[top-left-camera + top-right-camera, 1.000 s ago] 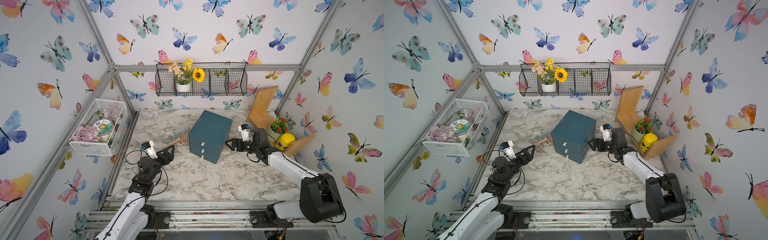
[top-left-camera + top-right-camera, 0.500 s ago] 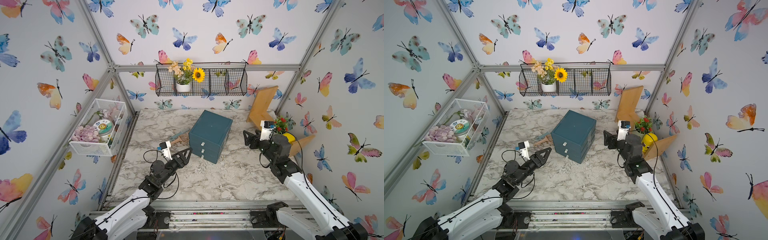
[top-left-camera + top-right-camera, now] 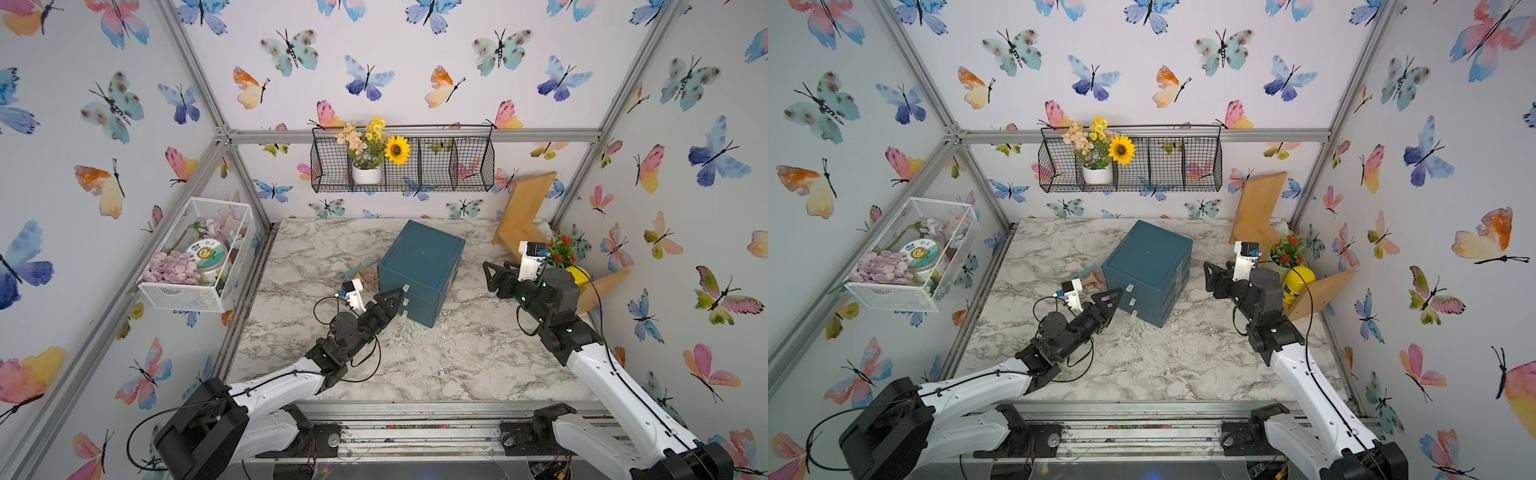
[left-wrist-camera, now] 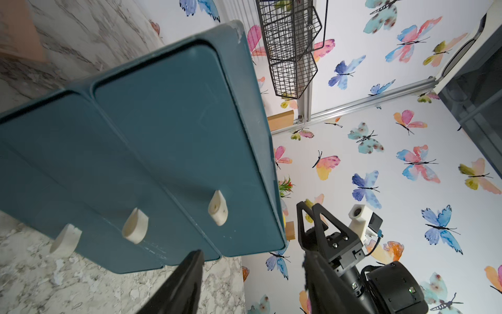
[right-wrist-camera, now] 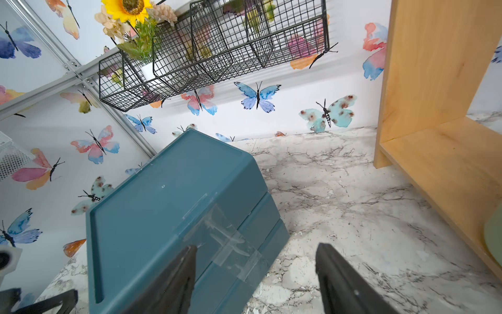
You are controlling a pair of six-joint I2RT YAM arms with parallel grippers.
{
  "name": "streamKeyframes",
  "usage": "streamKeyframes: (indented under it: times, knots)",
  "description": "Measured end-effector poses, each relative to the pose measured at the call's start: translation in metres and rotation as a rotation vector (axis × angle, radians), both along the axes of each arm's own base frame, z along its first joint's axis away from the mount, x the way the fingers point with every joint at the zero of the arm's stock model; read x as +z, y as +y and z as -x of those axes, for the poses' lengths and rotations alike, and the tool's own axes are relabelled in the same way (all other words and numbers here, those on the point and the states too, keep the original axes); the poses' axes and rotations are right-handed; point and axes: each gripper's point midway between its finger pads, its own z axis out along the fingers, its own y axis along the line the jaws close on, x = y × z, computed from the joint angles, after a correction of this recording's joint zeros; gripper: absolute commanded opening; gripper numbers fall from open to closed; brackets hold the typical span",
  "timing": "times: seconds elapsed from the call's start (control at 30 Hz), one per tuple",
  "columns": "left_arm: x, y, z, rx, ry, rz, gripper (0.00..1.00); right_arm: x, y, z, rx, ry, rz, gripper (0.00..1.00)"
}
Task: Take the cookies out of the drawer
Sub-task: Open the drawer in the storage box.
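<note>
Currently, drawer-opening step: teal three-drawer cabinet point(image 3: 424, 253) at counter point(image 3: 436, 365) centre, all shut, cookies unseen, presumably inside; left gripper point(image 3: 395, 296) spread, empty, just beside the top white handle point(image 3: 405, 287); right gripper point(image 3: 489, 276) spread near the cabinet's side; next, likely pinch that handle, pull.

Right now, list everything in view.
drawer unit: one, teal, table centre, drawers shut
cookies: none visible
table: one, marble-patterned, under everything
wire basket: one, black, back wall
flower pot: one, white, inside wire basket
mesh basket: one, white, left wall
wooden shelving: one set, tan, right rear corner
potted plant: one, red-flowered, by shelving
yellow container: one, beside plant
brush: one, teal-handled, left of drawer unit
left pincer: one, black, open, near drawer handles
right pincer: one, black, open, right of drawer unit
</note>
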Motion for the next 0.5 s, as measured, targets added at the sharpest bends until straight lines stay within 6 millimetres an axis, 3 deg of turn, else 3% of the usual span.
streamKeyframes:
  times: [0.27, 0.5]
  knots:
    - [-0.008, -0.006, -0.015, 0.035, 0.07, 0.028, 0.57, 0.0, 0.004, 0.004, 0.022, 0.018, -0.023, 0.7]
    - [-0.021, -0.015, -0.024, 0.037, 0.13, 0.037, 0.5, 0.003, 0.004, 0.006, 0.027, 0.019, -0.024, 0.68]
